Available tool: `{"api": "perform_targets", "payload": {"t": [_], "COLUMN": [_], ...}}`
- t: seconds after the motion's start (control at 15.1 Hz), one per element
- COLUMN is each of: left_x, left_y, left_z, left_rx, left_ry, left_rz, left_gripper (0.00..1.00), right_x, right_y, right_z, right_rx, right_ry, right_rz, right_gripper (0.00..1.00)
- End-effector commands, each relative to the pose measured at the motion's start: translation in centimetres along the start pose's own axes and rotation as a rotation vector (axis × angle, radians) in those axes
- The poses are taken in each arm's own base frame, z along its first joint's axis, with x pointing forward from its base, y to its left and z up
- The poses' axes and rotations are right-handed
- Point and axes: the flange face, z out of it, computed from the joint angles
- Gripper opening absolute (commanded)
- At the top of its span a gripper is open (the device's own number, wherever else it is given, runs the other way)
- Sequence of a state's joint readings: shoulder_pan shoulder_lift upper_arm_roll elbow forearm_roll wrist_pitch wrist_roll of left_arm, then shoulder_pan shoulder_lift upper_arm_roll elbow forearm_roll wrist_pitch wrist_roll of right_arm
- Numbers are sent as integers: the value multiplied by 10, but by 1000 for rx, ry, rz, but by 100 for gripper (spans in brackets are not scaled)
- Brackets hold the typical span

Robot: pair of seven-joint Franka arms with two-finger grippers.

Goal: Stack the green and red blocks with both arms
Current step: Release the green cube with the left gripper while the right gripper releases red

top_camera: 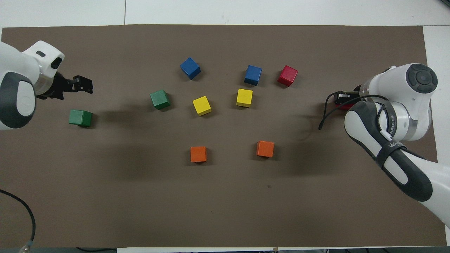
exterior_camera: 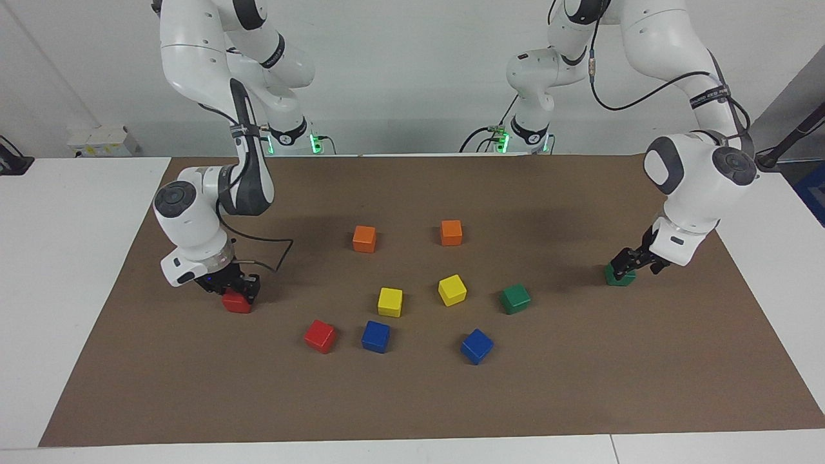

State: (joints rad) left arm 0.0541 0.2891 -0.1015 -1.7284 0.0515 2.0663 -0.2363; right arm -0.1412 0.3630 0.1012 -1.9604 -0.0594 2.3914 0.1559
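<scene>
One green block (exterior_camera: 620,276) lies toward the left arm's end of the table and shows uncovered in the overhead view (top_camera: 80,117). My left gripper (exterior_camera: 628,261) hangs open a little above it, not touching; it also shows in the overhead view (top_camera: 83,85). A second green block (exterior_camera: 514,299) lies beside a yellow cube. My right gripper (exterior_camera: 237,287) is down at a red block (exterior_camera: 236,303) toward the right arm's end of the table. That block is mostly hidden under the hand in the overhead view (top_camera: 346,106). A second red block (exterior_camera: 320,336) lies loose next to a blue cube.
Two orange cubes (exterior_camera: 364,238) (exterior_camera: 451,232) lie nearest the robots. Two yellow cubes (exterior_camera: 390,301) (exterior_camera: 452,290) lie in the middle. Two blue cubes (exterior_camera: 376,336) (exterior_camera: 477,346) lie farthest from the robots. A brown mat (exterior_camera: 580,386) covers the table.
</scene>
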Motion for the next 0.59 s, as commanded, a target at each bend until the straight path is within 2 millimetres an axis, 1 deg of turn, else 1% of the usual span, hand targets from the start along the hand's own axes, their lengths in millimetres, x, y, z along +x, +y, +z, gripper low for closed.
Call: {"api": "perform_targets", "payload": {"t": [0.0, 0.07, 0.13, 0.2, 0.26, 0.4, 0.46, 0.53], "left_x": [4, 3, 4, 2, -4, -9, -11, -17], "left_y": [75, 103, 131, 161, 181, 187, 188, 188], "left_z": [2, 2, 11, 25, 36, 49, 52, 61], "left_rx": [23, 21, 27, 58, 88, 88, 88, 99], "left_ry": [1, 2, 1, 8, 23, 37, 38, 22], "left_rz": [-90, -110, -132, -118, -107, -123, -120, -113], "left_gripper": [100, 100, 100, 100, 100, 100, 100, 100], "right_x": [7, 6, 6, 7, 7, 5, 6, 10], "right_y": [11, 10, 10, 8, 8, 5, 1, -6], "right_z": [25, 25, 26, 23, 23, 20, 11, -3], "right_rx": [6, 5, 7, 3, 1, -13, -33, -57], "right_ry": [-21, -22, -16, -16, -18, -33, -45, -63], "right_rz": [38, 38, 40, 32, 31, 13, -8, -30], "right_gripper": [0, 11, 80, 100, 100, 100, 100, 100]}}
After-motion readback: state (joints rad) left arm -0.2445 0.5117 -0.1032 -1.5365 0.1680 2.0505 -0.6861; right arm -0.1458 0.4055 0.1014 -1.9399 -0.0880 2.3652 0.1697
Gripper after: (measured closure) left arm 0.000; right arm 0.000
